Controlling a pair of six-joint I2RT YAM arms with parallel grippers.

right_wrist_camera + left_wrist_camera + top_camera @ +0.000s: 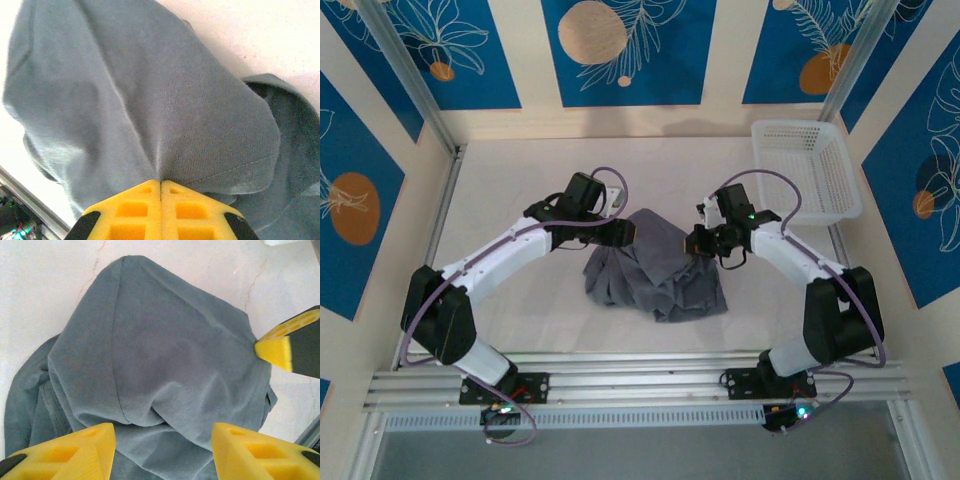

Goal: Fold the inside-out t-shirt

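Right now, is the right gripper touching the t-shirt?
Touching. The right wrist view shows the right gripper shut, its yellow pads pinching a fold of the grey t-shirt between them.

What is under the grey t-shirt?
The t-shirt lies bunched on the white table, which shows all around it. Anything beneath the heap is covered by fabric and cannot be seen.

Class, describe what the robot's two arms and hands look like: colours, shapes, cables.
The left arm and right arm have white links joined by bulky black joints. A purple cable loops along each. The left hand and right hand are black, tipped with wedge-shaped yellow foam pads pierced by square holes. A small green light glows on the right wrist.
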